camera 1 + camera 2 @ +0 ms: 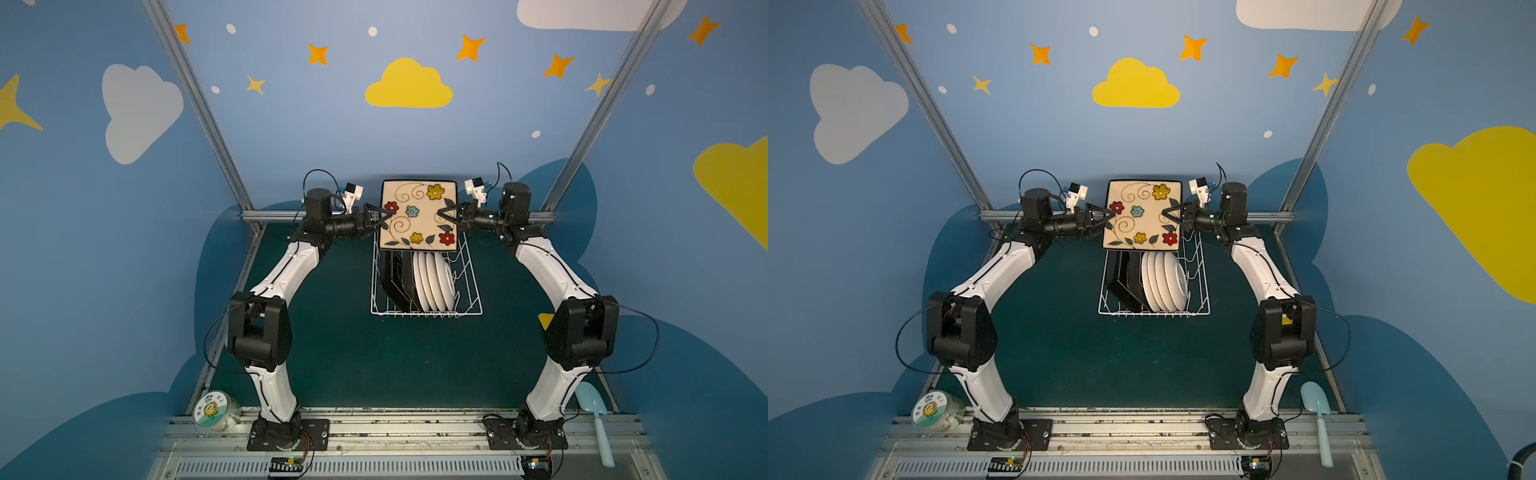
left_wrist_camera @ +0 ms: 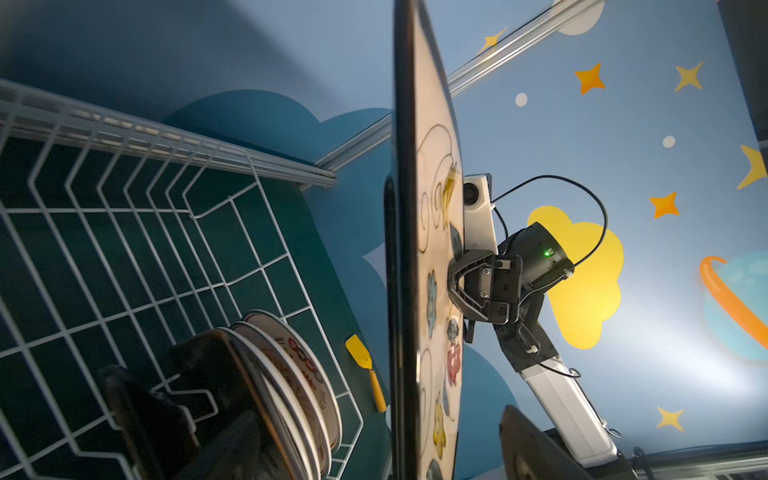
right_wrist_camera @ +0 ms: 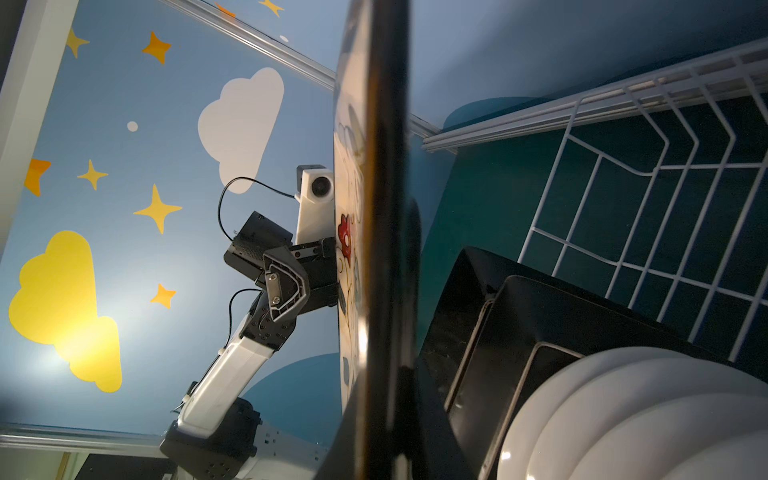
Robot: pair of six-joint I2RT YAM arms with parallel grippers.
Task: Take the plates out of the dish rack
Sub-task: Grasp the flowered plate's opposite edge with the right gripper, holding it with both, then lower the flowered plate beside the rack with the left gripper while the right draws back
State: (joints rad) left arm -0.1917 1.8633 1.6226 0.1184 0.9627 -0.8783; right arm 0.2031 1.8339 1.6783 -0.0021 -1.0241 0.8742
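Green tabletop [image 1: 374,365]. One floral square plate [image 1: 417,216] upright mid-frame above one dish rack [image 1: 390,311] holding two black-backed square plates [image 1: 397,274], four round plates [image 1: 432,282]. Right fingers [image 2: 482,291] clamped on it; left fingers [image 3: 286,282] apart, straddling its edge.

We see a flowered square plate [image 1: 419,216] upright over the dish rack [image 1: 426,313], which holds black-backed plates [image 1: 397,278] and round white plates [image 1: 434,282]

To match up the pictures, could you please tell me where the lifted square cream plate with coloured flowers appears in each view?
Top view: square flowered plate at centre back, face on, covering the white wire dish rack's far end.
Top view: plate likewise centre back, over the rack.
Left wrist: plate edge on, down the middle.
Right wrist: plate edge on, down the middle.
Shared landmark: the rack, facing the plate's black back.
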